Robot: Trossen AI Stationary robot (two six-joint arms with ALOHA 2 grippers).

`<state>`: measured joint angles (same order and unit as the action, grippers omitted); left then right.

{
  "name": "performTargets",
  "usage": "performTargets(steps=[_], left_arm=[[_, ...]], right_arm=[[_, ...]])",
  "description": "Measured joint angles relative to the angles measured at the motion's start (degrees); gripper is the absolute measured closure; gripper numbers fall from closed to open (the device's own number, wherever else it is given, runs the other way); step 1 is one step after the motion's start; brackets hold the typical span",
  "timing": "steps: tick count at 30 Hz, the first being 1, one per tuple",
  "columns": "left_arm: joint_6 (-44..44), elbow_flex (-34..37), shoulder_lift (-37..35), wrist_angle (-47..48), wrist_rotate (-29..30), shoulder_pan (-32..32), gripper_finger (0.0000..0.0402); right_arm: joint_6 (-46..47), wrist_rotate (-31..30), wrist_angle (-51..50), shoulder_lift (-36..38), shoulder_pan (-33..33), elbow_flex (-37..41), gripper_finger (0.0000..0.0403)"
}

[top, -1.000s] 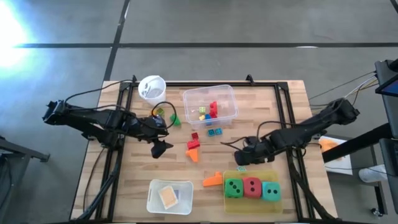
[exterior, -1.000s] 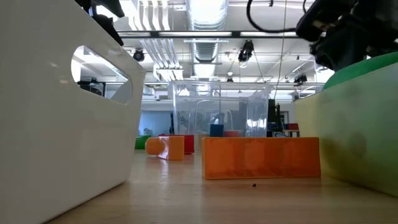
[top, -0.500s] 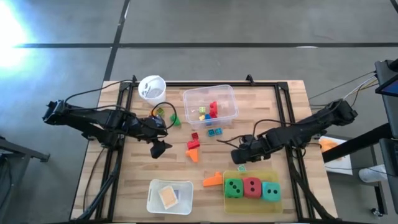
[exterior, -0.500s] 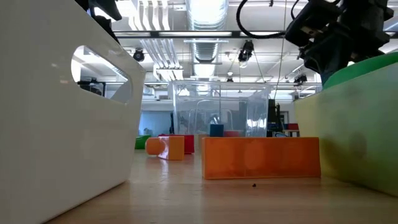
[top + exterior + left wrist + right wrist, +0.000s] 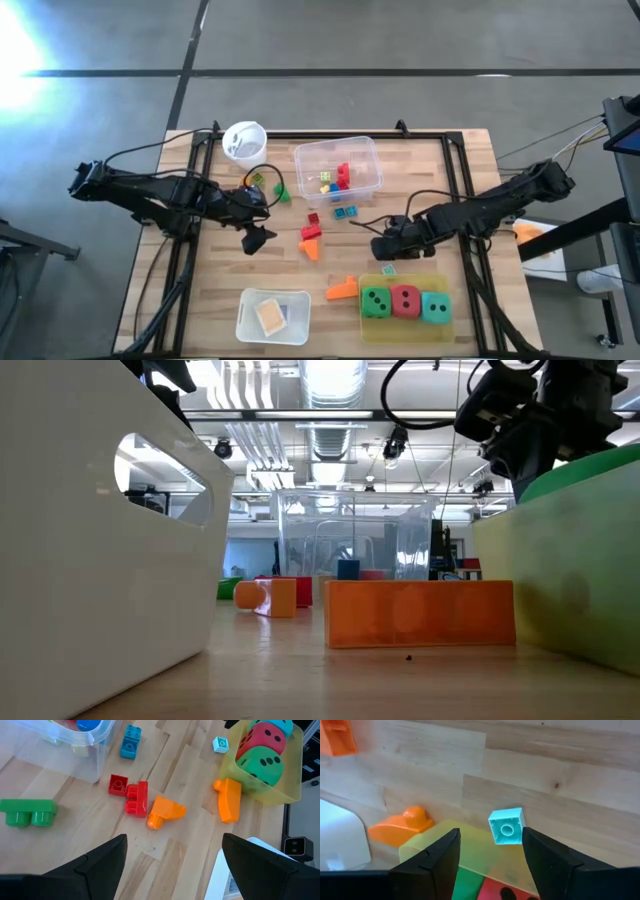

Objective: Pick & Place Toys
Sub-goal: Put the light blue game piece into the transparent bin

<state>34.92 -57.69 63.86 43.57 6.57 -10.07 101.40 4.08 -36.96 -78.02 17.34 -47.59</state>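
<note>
My right gripper [image 5: 385, 250] hangs open above a small teal block [image 5: 506, 826], which lies flat on the wood beside the yellow-green tray [image 5: 442, 325]. In the right wrist view [image 5: 490, 839] the block sits just beyond the gap between the fingers, untouched. The tray holds the green [image 5: 376, 300], red [image 5: 405, 299] and teal dice [image 5: 435, 306]. My left gripper [image 5: 258, 238] is open and empty left of the red blocks [image 5: 131, 795] and an orange block [image 5: 165, 811]. Another orange block [image 5: 343, 289] lies by the tray.
A clear tub [image 5: 338, 170] with several blocks stands at the far middle, with a white cup [image 5: 244, 140] to its left. Blue blocks [image 5: 345, 212] and a green block [image 5: 278, 192] lie near the tub. A white container [image 5: 272, 315] holding a flat tile sits at the near edge.
My right gripper has gone a little toward the table's left, coming over the small teal block beside the tray. Its fingers stay apart. No toy has moved.
</note>
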Motion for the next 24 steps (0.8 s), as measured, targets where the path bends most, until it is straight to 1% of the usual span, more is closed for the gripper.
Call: performTargets(steps=[2, 4, 11, 14, 17, 24], left_arm=[[0.02, 0.0, 0.0, 0.0, 0.0, 0.0, 0.0071], [0.2, 0.0, 0.0, 0.0, 0.01, 0.0, 0.0071], [0.28, 0.0, 0.0, 0.0, 0.0, 0.0, 0.0071], [0.28, 0.0, 0.0, 0.01, -0.03, 0.0, 0.0071], [0.2, 0.0, 0.0, 0.02, -0.18, 0.0, 0.0071], [-0.39, 0.0, 0.0, 0.02, -0.18, 0.0, 0.0071]], right_arm=[[0.79, 0.28, 0.08, 0.02, 0.0, 0.0, 0.0188], [1.54, 0.29, 0.06, 0.02, 0.0, 0.0, 0.017], [1.46, 0.28, 1.99, -0.15, 0.0, 0.0, 0.0071], [1.05, 0.27, 4.11, -0.15, 0.12, 0.0, 0.0039], [4.07, 0.76, 3.88, -0.15, 0.22, 0.02, 0.0025], [8.55, 1.01, 1.69, -0.72, 0.22, 0.13, 0.0023]])
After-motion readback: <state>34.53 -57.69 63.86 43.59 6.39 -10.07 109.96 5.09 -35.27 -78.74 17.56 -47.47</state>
